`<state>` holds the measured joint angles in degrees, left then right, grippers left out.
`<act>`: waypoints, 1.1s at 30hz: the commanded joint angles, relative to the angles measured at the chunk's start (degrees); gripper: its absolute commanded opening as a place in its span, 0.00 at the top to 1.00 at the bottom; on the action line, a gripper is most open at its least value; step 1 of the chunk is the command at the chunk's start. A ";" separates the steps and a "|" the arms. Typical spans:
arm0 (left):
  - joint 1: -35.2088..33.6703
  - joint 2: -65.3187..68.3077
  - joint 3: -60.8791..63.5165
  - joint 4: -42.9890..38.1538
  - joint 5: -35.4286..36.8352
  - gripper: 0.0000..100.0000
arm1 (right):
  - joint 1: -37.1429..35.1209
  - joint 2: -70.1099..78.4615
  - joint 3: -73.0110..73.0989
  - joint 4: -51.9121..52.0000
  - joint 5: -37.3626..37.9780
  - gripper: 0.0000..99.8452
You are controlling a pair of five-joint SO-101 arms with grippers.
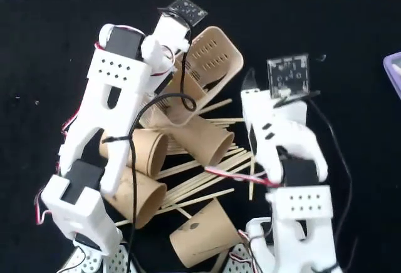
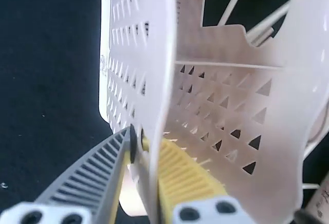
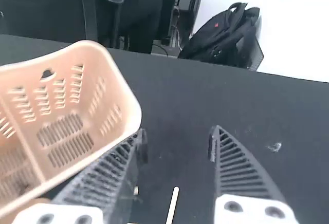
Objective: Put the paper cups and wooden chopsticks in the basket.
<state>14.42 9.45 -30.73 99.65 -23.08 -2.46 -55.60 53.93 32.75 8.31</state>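
The beige slotted basket [image 1: 213,57] is upright, a little tilted, at the back of the black table. My left gripper [image 1: 183,66] is shut on its wall, with the grey finger outside and the yellow one inside, as the left wrist view shows the gripper [image 2: 138,139] and the basket [image 2: 231,106]. Several brown paper cups [image 1: 203,138] lie on their sides in front of the basket among scattered wooden chopsticks [image 1: 207,179]. My right gripper [image 1: 254,85] stands open just right of the basket, and nothing is between its fingers [image 3: 177,139]. The basket [image 3: 67,106] is beside it.
One chopstick [image 3: 172,203] lies on the table under the right gripper. A purple object [image 1: 393,69] sits at the table's right edge. Bare black table stretches to the far left and far right. A black backpack [image 3: 226,34] rests beyond the table.
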 commanded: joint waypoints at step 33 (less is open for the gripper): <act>4.00 -4.57 3.03 -8.53 -0.18 0.96 | 6.51 36.97 -25.36 5.01 -0.53 0.99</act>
<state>19.52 6.99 -27.21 93.58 -23.25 -0.53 -19.21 28.00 38.64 8.04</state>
